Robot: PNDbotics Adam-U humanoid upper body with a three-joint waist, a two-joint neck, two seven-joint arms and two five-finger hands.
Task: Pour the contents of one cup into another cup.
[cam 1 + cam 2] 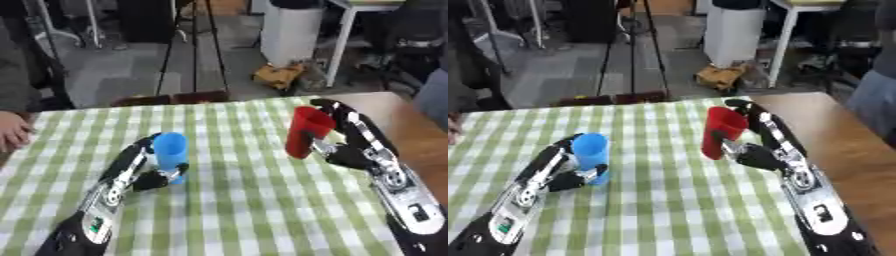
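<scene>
Blue cup (170,150): upright on checked counter (245,210), left robot hand (140,172) curled round it. Red cup (307,131): held off counter, tilted w/ mouth up toward right, right robot hand (350,145) wrapped round it. Cups well apart.

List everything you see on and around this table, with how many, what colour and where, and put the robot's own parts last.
blue cup: one, blue, upright on the left part of the cloth, held by the left hand.
red cup: one, red, right of centre, tilted slightly, held by the right hand.
tablecloth: one, green and white check, covering most of the table.
table: one, brown wood, bare strip along the right side.
person's hand: one, at the left edge of the cloth, touching neither cup.
left hand: one, black and silver, curled round the blue cup.
right hand: one, black and silver, curled round the red cup.
</scene>
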